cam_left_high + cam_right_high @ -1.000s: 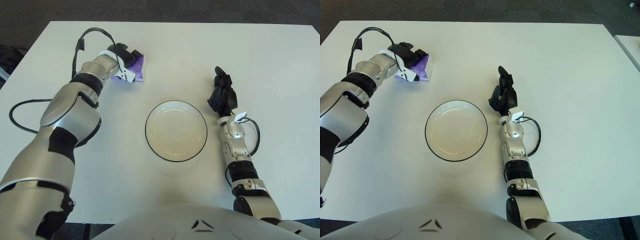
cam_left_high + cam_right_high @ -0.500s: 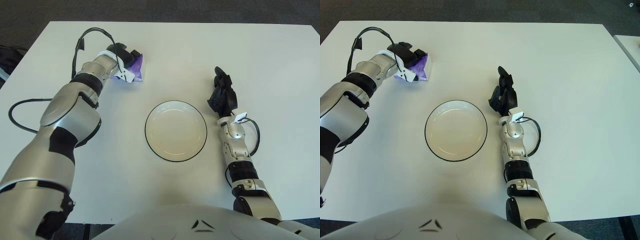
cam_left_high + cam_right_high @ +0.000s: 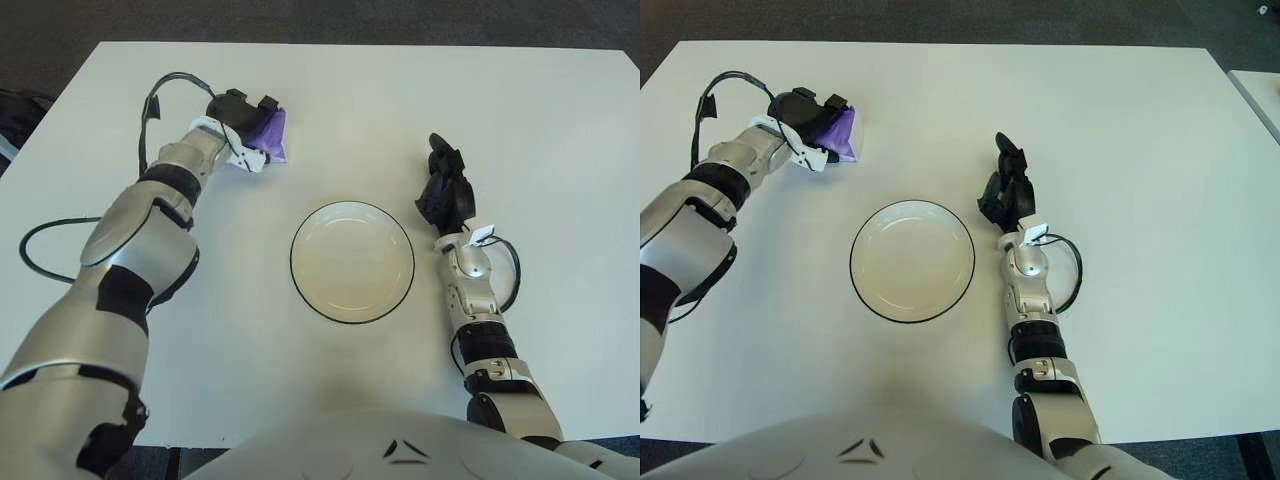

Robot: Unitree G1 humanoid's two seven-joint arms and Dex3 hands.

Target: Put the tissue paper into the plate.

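Note:
A purple tissue packet (image 3: 268, 133) is at the far left of the white table, held in my left hand (image 3: 245, 118), whose fingers are curled around it; it looks slightly raised and tilted. It also shows in the right eye view (image 3: 837, 135). A white plate with a dark rim (image 3: 352, 261) sits empty at the table's middle, below and to the right of the packet. My right hand (image 3: 443, 187) rests on the table just right of the plate, holding nothing.
A black cable (image 3: 160, 88) loops from my left wrist. Another cable (image 3: 40, 255) lies along the table's left side. The table's far edge (image 3: 360, 44) is just beyond the packet.
My left hand has shifted a little to the left and nearer and tipped the purple packet upward, so it looks smaller and more bunched. The right hand and plate have not moved.

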